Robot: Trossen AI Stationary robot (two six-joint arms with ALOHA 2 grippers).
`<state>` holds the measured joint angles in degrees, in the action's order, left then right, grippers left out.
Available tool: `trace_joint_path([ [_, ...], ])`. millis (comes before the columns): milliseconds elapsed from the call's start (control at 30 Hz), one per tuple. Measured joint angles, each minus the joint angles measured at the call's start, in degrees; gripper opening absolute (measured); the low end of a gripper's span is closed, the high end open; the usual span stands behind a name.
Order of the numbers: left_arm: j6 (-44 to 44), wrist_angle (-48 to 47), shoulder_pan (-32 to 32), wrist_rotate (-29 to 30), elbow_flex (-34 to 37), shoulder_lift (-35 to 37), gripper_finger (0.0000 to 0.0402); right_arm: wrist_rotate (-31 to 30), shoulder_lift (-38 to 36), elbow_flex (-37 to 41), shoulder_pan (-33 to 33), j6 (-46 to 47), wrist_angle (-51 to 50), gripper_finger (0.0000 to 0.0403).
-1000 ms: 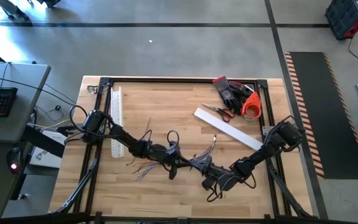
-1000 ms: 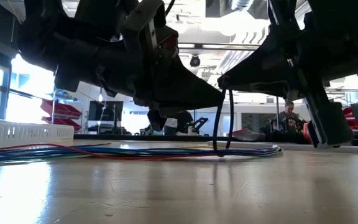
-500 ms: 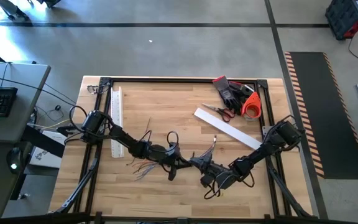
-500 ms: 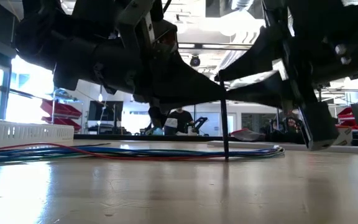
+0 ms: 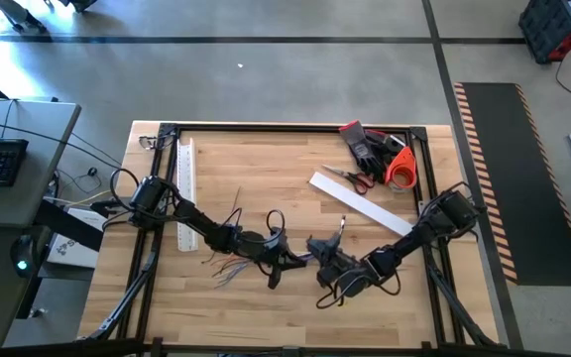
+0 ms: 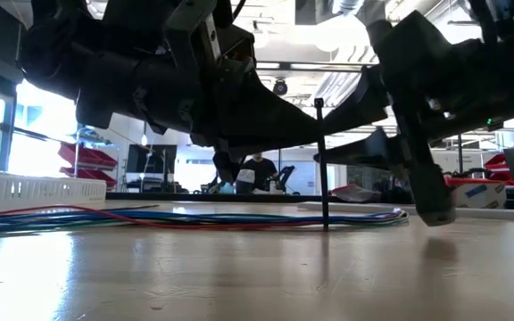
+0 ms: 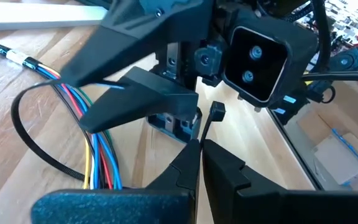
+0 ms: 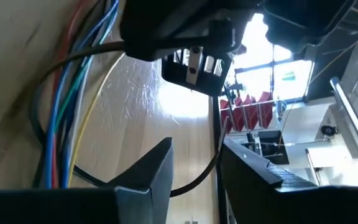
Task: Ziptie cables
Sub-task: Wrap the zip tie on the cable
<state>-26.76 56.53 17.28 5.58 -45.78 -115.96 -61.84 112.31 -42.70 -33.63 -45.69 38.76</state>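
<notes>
The left gripper (image 5: 287, 260) sits low over the middle of the wooden table (image 5: 266, 174), its 2 fingers pinched shut on a ziptie (image 6: 320, 160); in the low view that thin dark strip stands upright from the tabletop straight up past the fingertips, and in the left wrist view its square head shows just ahead of the closed tips. The cables (image 6: 186, 217), a flat bunch of blue, red, green and grey wires, lie on the table under and behind this gripper, running away toward the white slotted duct (image 6: 34, 189) at the table's left edge, with the strip looped around them at the gripper's tip. Just to the right, facing it nearly tip to tip, the right gripper (image 5: 323, 256) hangs with its 2 fingers parted; the loop of the strip passes between them in the right wrist view, and whether they touch it cannot be told. Well beyond the right gripper, toward the far right corner, lie scissors (image 5: 349, 178), a white flat strip (image 5: 365, 206), gloves (image 5: 363, 145) and an orange tape roll (image 5: 399, 169)
</notes>
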Motion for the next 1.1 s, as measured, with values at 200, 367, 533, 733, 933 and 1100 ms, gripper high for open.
trace_joint_path([
  [200,0.34,-0.07,0.00,-0.01,0.00,0.00,0.0000,0.12,0.00,0.00,-0.05,-0.61,0.15,0.0046],
  [367,0.39,-0.09,0.00,-0.02,0.02,0.00,0.0000,0.09,0.00,0.00,-0.02,0.81,0.50,0.0009],
  [533,0.42,-0.15,0.00,-0.04,0.04,0.00,0.0000,-0.05,-0.26,0.00,0.00,1.74,4.76,0.0014],
  [733,1.45,-0.17,0.34,-0.02,0.04,0.00,0.0000,0.44,-0.31,0.05,0.72,7.32,8.25,0.0001],
  [933,3.96,-0.20,1.64,0.46,0.04,0.00,0.0000,9.68,-0.33,2.00,4.06,17.70,8.69,0.0000],
  [1100,4.72,-0.33,2.01,1.33,0.04,0.00,0.0000,12.71,-0.33,3.26,6.63,23.50,9.03,0.0000],
])
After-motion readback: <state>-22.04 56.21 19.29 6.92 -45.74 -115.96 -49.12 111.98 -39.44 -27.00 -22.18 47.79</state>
